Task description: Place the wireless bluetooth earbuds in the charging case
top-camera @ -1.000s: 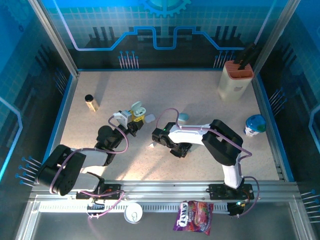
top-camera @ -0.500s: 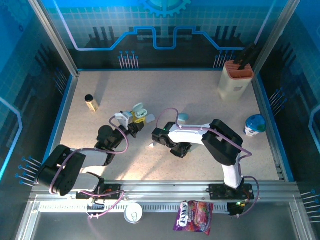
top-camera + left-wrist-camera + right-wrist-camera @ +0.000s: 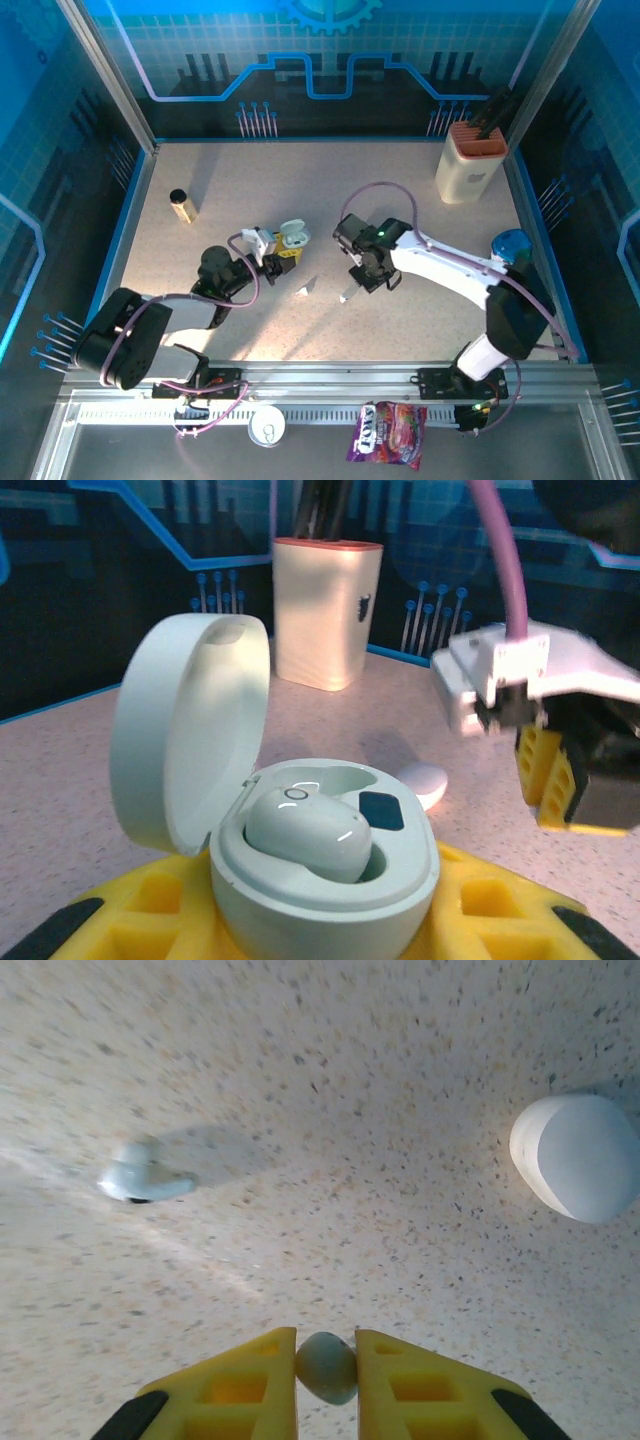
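White and hinged open, the charging case [image 3: 320, 880] is clamped between the yellow fingers [image 3: 150, 905] of the left claw [image 3: 284, 254], close to the middle of the bench [image 3: 230, 180]. In the left wrist view its lid is tilted back to the left. A seated earbud [image 3: 305, 835] is lodged in the near well in that view, and a dark patch is seen on the flat face between the wells.

The right claw [image 3: 327, 1358] is closed on a held earbud [image 3: 327, 1372], which is pinched between the two yellow fingertips above the speckled surface. From overhead this claw is found to the right of the case and apart from it.

A loose earbud [image 3: 140, 1182] is seen lying on its side on the bench, on the near side of the case. A closed white pod [image 3: 578, 1157] is seen resting on the bench in the right wrist view.

A cream knife block [image 3: 468, 160] with an orange top is stood at the far right corner. A small dark-capped bottle [image 3: 181, 205] is placed towards the far left.
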Motion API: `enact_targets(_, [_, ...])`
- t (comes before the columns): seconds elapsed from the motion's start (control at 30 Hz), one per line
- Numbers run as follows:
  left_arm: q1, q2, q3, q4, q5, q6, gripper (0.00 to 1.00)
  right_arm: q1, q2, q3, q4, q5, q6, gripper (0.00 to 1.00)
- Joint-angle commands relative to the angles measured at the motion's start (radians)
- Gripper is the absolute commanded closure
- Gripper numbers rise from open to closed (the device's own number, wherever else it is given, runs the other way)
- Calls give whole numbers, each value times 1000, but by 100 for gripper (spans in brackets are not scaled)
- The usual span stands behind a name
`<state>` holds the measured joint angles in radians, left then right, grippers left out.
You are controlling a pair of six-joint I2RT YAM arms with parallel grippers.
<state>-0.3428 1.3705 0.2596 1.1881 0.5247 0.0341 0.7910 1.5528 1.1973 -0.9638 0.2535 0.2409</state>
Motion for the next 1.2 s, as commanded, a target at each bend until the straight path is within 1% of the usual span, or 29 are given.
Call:
enact_targets(0.0, [4,26,40,7,118,-2,67,-26,-75,12,33,-172,-28,82])
enact_targets(0.23, [-30,101,62,93,191,-13,67,-70,-181,50,103,-381,-28,82])
enact_targets(0.4, [-83,159,90,133,211,-2,66,-105,-216,71,173,-536,-1,82])
enact_targets(0.57, [-128,195,128,133,235,0,66,-120,-221,89,214,-632,12,82])
enact_targets(0.7, [-152,209,147,135,253,-5,66,-130,-221,92,230,-666,15,82])
enact_targets(1.17, [-188,195,157,137,282,-4,67,-145,-215,68,241,-653,15,82])
